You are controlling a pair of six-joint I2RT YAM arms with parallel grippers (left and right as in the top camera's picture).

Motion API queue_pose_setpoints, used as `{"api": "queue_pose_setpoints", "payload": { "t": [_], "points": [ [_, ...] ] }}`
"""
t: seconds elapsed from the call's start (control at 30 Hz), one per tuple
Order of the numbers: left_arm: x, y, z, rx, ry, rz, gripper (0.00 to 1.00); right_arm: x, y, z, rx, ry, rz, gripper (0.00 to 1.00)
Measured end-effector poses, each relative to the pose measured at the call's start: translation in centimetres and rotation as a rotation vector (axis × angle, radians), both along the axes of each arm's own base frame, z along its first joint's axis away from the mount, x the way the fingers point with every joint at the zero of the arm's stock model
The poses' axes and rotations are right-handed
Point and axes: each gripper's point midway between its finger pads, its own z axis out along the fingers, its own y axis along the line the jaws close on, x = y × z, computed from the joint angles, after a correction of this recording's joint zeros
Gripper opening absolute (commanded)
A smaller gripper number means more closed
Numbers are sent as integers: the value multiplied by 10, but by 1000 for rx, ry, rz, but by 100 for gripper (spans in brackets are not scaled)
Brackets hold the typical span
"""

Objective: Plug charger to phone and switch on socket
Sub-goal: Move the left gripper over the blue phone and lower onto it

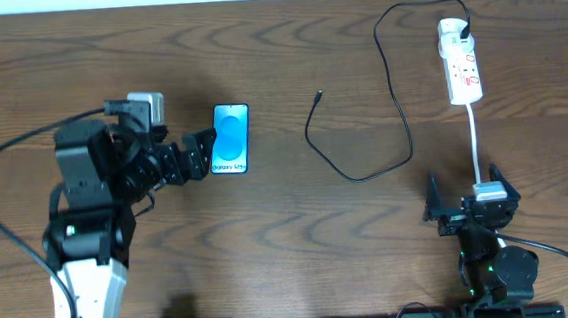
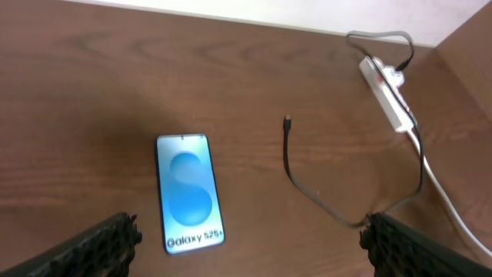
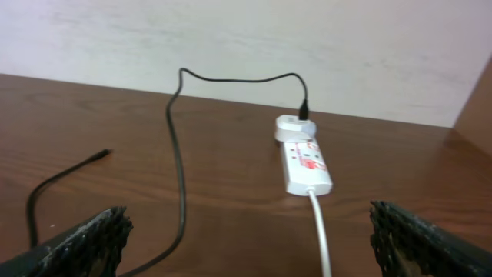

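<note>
Overhead, I find the slim black-edged smartphone with its lit blue-green screen point(image 1: 232, 140) lying flat left of centre on the dark brown wooden table point(image 1: 300, 248). My left gripper point(image 1: 202, 155) hovers just beside its left edge, jaws spread wide, holding nothing. The long thin black charger cable point(image 1: 397, 101) loops across the middle. Its small connector tip point(image 1: 318, 94) lies free, well apart from the phone on the right. The other end reaches the white elongated power strip with red markings point(image 1: 461, 66) at upper right and appears plugged in there. The strip's thick white cord point(image 1: 474, 141) runs down towards my right gripper point(image 1: 470, 194), also wide open and empty, at lower right.

I judge the cable light and limp, so I would pinch it just behind the tip, where the moulding looks stiff enough to steer. The phone looks light and slick on the wood and may slide under insertion force, so it wants bracing. The switch should need only a fingertip press.

Left wrist view lets me read "Galaxy S25+" in dark letters on the screen. The strip's red markings are too small to read.
</note>
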Motion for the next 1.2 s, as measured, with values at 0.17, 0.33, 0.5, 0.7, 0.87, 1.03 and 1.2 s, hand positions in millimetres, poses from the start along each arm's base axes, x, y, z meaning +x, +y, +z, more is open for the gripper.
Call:
{"api": "queue_pose_setpoints", "payload": {
  "t": [0.17,0.33,0.5,0.7,0.87,1.03,1.2],
  "points": [
    [4,-3,-20,-20,87,-16,96,-3,7,0,42,29,35,99],
    [6,-6,-24,-32,103,-29,96,-14,11,27,72,77,54,99],
    [2,0,-29,-40,163,24,96,-26,14,73,84,125,68,99],
    [1,18,-23,16,257,136,96,-25,15,121,96,233,70,99],
    [0,32,-8,87,327,213,96,-10,15,136,111,399,65,99],
    [10,27,-11,163,411,212,96,9,18,137,135,606,77,99],
    [26,9,-35,250,477,157,97,40,22,131,158,694,99,99]
  ]
}}
